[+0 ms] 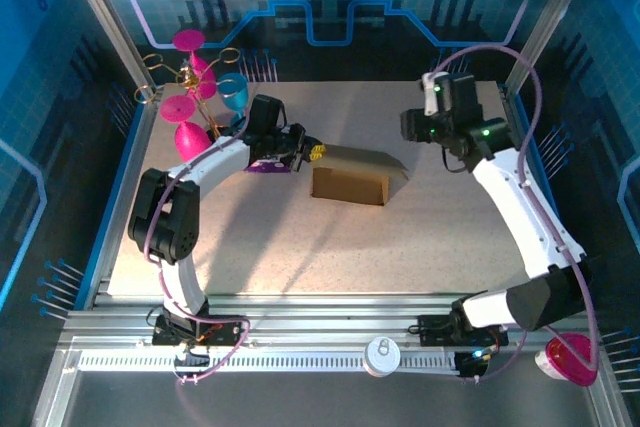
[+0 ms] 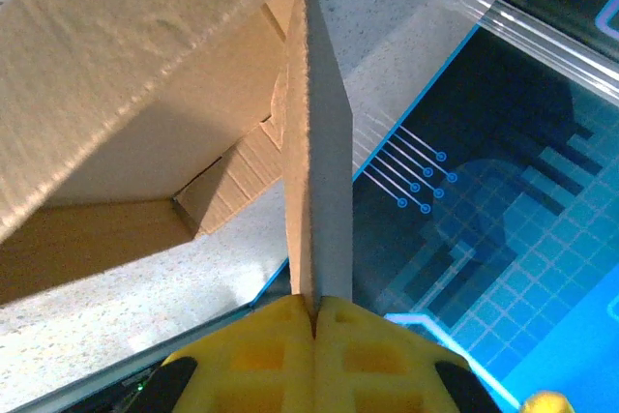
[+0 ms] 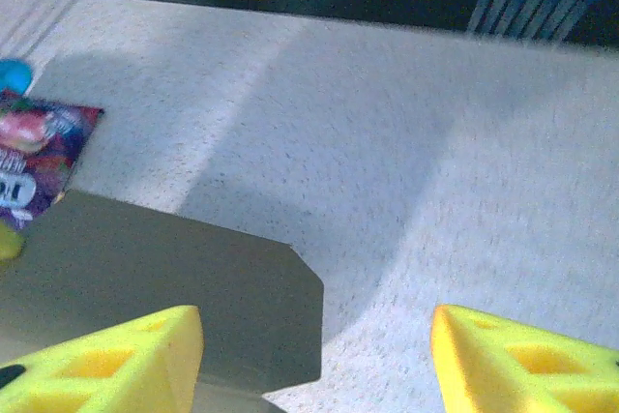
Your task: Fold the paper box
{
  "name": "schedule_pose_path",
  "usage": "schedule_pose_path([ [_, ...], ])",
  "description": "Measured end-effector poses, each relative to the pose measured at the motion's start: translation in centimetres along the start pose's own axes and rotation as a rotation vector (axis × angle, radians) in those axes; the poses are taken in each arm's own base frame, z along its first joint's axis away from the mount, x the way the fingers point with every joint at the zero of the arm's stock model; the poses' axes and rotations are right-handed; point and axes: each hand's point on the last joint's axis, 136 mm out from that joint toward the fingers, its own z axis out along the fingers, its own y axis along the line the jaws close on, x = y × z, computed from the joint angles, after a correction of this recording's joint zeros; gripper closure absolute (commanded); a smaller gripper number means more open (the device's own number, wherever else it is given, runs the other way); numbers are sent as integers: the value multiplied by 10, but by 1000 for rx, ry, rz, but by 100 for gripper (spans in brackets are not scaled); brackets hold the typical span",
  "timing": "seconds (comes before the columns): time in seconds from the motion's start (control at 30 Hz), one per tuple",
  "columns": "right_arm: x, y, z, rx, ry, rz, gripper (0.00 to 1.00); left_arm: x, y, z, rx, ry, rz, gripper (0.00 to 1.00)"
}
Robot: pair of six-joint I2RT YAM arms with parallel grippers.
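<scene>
From above, the paper box (image 1: 350, 182) sits near the middle of the table (image 1: 400, 257), a bit toward the far side. It is only half made. One wall stands up at the front and a flap leans over the top. The left gripper (image 1: 305, 153) is at the box's left end. A purple snack packet (image 1: 268, 167) lies just beside it. The right arm (image 1: 520, 207) bends over toward the box's right end. A wire stand with pink and blue cups (image 1: 195, 97) waits in the far left corner, well out of the way.

From the left wrist, the yellow fingers (image 2: 280, 355) are pressed together on the edge of one thin cardboard wall (image 2: 324, 191). The wall stands straight up between them. This pinch likely keeps the box from sliding, so that the other arm can fold a part.

From the right wrist, the right gripper (image 3: 317, 340) has its jaws wide apart with nothing between them. It hangs over the table, just past the corner of a dark flap (image 3: 164, 287). It looks ready to come in and push or take that flap.

The table top is flat, pale and speckled, so cardboard may slip on it. Blue walls with bright line drawings stand all around, and silver metal rails (image 1: 300, 332) run along the near edge.
</scene>
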Motion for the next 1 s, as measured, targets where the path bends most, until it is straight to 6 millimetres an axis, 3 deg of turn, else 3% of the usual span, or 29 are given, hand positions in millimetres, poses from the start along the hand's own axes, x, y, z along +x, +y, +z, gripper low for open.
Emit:
schedule_pose_path([
  [0.07, 11, -19, 17, -5, 74, 135, 38, -1, 2, 0, -1, 6, 6, 100],
  [0.17, 34, -30, 50, -27, 213, 268, 39, -2, 3, -2, 1, 11, 10, 100],
  [0.3, 69, -22, 93, -77, 417, 372, 41, -2, 1, -4, 11, 21, 3, 100],
  [0.4, 83, -15, 107, -105, 509, 401, 39, -2, -3, -5, 30, 32, -17, 100],
  [0.5, 77, -10, 104, -130, 524, 413, 38, -1, -8, -6, 47, 42, -36, 100],
  [0.7, 46, -9, 92, -197, 466, 445, 37, 4, -15, -9, 59, 62, -41, 100],
  [0.87, 49, 0, 90, -248, 493, 479, 37, 9, -21, -13, 74, 67, -46, 100],
  [1.0, 65, 4, 92, -266, 544, 507, 36, 9, -23, -14, 77, 67, -58, 100],
])
